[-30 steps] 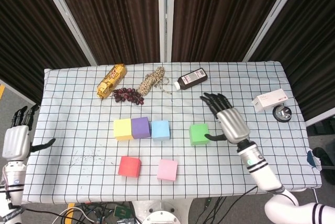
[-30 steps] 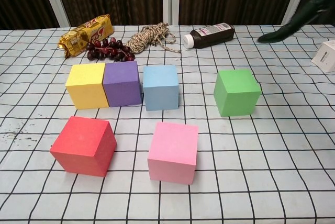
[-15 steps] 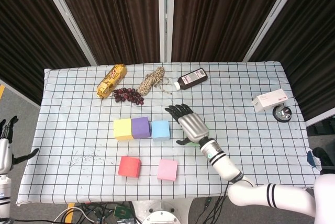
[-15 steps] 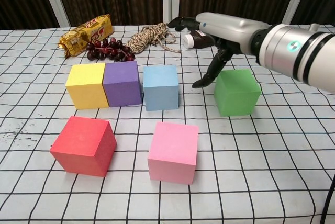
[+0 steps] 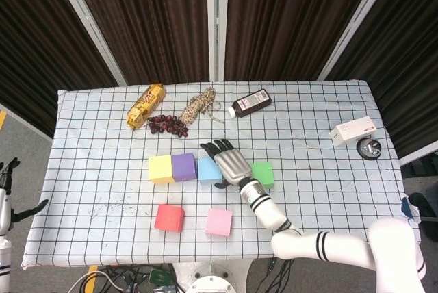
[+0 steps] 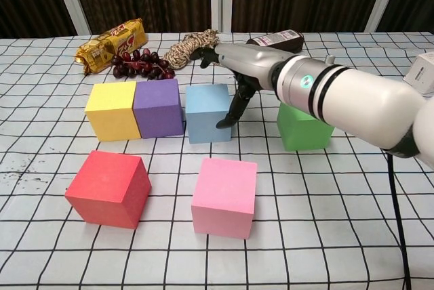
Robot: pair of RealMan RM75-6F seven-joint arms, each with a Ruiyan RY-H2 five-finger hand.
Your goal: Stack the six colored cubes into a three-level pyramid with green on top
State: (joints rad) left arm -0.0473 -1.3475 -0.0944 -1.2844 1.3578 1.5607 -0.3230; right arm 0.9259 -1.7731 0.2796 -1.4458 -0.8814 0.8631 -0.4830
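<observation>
Green foam cube (image 6: 306, 126): on the checked tablecloth (image 5: 328, 170), right of the row, apart from it; partly covered by the right forearm in both views.
Base row: yellow foam cube (image 6: 112, 110) and purple foam cube (image 6: 159, 106) touching; light-blue foam cube (image 6: 209, 112) just right of purple, with a narrow gap.
Loose cubes: red foam cube (image 6: 108, 188) and pink foam cube (image 6: 225, 196) on the near side, well apart from each other, none stacked.
Right hand (image 5: 230, 163): over the right side of the light-blue cube, between it and the green cube; fingers spread, thumb pointing down beside the blue cube's right face; grasping nothing.
Left hand (image 5: 5, 194): at the far left frame edge, off the table; released, holding nothing as far as can be seen.
Step in hand: judged to be closing up the base row, or reaching for the blue cube; no second level begun.
Next move: likely needs the blue cube set flush against purple, then red and pink placed on top.
Hidden: whether the thumb touches the blue cube cannot be told; the left hand is cut off by the frame.
Surroundings: gold-wrapped snack pack (image 5: 146, 105), dark grapes (image 5: 168, 124), coil of rope (image 5: 199, 106), dark bottle (image 5: 250, 103) along the far side; white box (image 5: 352, 131) at right.
</observation>
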